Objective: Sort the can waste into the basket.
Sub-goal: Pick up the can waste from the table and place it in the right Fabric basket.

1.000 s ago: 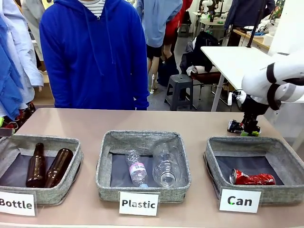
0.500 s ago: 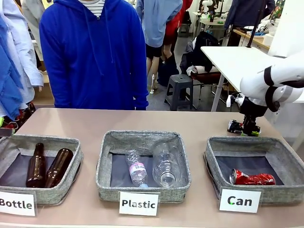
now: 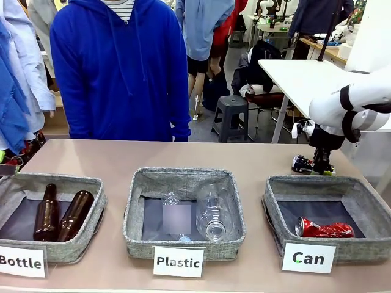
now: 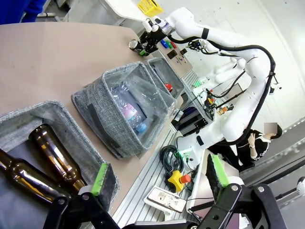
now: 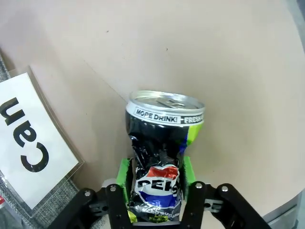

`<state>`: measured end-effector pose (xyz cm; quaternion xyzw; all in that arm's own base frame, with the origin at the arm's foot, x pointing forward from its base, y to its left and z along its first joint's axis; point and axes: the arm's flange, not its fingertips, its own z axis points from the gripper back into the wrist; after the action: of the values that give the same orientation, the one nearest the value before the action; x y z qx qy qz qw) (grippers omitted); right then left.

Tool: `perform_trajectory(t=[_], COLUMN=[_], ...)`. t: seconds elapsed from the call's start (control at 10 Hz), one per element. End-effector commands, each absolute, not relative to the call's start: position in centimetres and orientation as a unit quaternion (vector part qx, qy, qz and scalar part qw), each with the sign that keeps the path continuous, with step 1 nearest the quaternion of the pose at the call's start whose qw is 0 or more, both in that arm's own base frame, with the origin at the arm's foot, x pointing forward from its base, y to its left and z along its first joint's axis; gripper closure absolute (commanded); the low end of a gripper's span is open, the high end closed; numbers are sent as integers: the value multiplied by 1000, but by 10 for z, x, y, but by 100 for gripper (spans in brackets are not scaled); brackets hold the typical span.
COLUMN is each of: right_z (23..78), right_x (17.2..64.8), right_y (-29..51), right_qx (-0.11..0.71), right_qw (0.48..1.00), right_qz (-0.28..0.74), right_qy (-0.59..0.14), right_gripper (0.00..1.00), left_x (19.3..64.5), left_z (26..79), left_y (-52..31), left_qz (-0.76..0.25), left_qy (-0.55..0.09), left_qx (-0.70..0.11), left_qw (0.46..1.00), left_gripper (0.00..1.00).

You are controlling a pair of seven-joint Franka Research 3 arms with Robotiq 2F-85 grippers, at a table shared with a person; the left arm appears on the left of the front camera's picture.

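Observation:
On the table behind the "Can" basket (image 3: 273,198), my right gripper (image 3: 320,168) is shut on the crushed dark blue-black can (image 3: 302,163). In the right wrist view the green pads (image 5: 125,174) press both sides of that can (image 5: 164,143), whose silver top and yellow-green patch point away from me. A crushed red can (image 3: 324,229) lies inside the basket, behind its white "Can" card (image 3: 308,257). My left gripper (image 4: 158,171) hangs open and holds nothing, over the near edge of the "Bottle" basket (image 4: 28,112).
The "Plastic" basket (image 3: 135,207) in the middle holds clear bottles. The "Bottle" basket (image 3: 91,198) on the left holds two brown glass bottles (image 3: 60,213). A person in a blue hoodie (image 3: 122,67) stands at the far side of the table.
My right gripper's jaws have closed on the dark can behind the "Can" basket, and the arm has shifted a little. Nothing else has moved.

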<state>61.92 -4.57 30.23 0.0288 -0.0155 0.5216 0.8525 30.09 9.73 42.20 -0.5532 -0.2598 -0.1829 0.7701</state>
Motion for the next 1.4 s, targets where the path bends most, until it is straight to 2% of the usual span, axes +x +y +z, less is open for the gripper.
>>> perform_trajectory(t=[0.0, 0.3, 0.5, 0.6, 0.7, 0.8, 1.0, 1.3], right_z=[305, 312, 342, 367, 396, 425, 461, 469], right_x=[625, 620, 608, 599, 584, 560, 513, 429], right_y=[-45, -45, -40, -36, -32, -28, -23, -4], right_qx=[29, 32, 26, 49, 79, 93, 120, 72], right_qw=[857, 855, 860, 874, 883, 870, 872, 835], right_qz=[515, 517, 510, 482, 463, 482, 475, 546], right_qy=[-9, -12, -29, -24, -14, -39, 2, 3], right_gripper=[100, 100, 100, 100, 100, 100, 100, 100], left_x=[300, 300, 300, 300, 300, 300, 300, 300], left_z=[425, 425, 425, 425, 425, 425, 425, 425], left_y=[95, 95, 95, 95, 95, 95, 95, 95], left_qz=[-177, -177, -177, -177, -177, -177, -177, -177], left_qy=[-261, -261, -261, -261, -261, -261, -261, -261], left_qx=[-561, -561, -561, -561, -561, -561, -561, -561], left_qw=[765, 765, 765, 765, 765, 765, 765, 765], left_gripper=[0, 0, 0, 0, 0, 0, 0, 0])
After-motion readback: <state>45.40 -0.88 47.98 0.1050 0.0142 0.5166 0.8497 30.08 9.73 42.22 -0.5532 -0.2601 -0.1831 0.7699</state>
